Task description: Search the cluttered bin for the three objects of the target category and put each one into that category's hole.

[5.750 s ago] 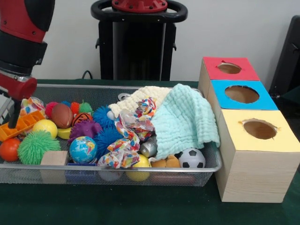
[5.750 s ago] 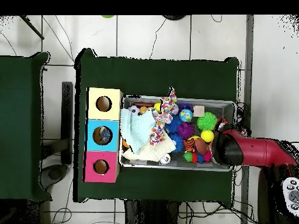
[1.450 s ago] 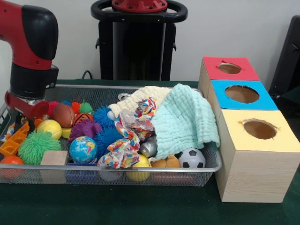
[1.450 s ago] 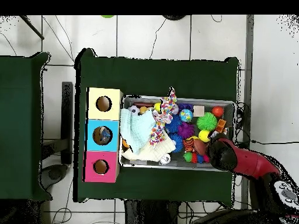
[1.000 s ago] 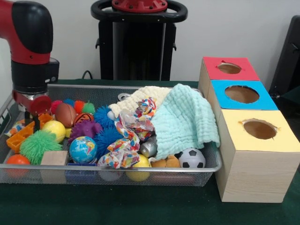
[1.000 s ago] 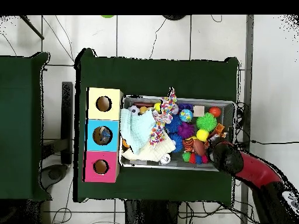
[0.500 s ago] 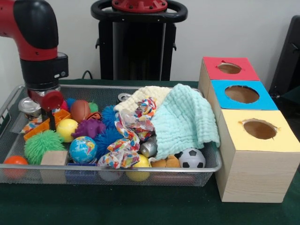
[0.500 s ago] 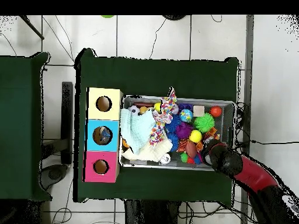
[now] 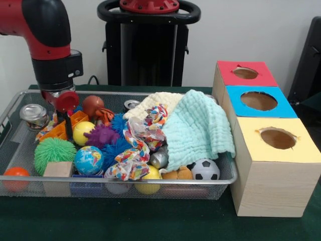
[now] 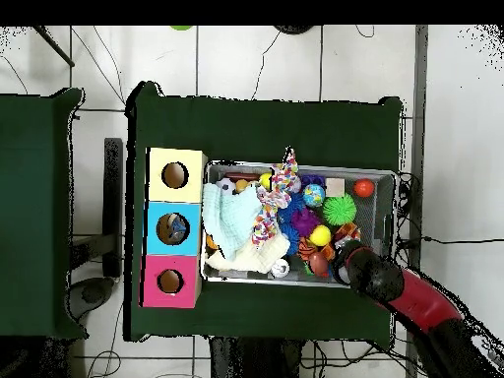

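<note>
Where bin left end lies bare, gripper beside orange block, grip unclear

The claw sweeps rightward through the bin, shoving the orange block, yellow ball and brown ball along, uncovering a silver can.

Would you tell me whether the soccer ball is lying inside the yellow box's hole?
No, the soccer ball lies in the mesh bin, beside the yellow box.

Three holed boxes; two cloths; two tins; one wooden block.
</note>
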Robot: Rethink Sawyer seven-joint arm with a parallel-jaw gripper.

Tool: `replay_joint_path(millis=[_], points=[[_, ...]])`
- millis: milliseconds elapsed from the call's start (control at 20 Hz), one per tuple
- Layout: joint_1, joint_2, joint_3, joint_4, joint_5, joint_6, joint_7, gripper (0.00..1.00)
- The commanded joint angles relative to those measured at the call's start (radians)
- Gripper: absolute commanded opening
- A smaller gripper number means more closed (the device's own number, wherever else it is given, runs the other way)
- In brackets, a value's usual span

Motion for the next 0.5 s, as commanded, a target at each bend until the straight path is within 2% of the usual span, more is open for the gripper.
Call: replay_joint_path(millis=[50, 500], points=[[0.023, 0.026, 0.126, 0.168, 0.048, 0.206, 0.027, 0.0], [0.032, 0.023, 0.112, 0.166, 0.048, 0.185, 0.015, 0.0]])
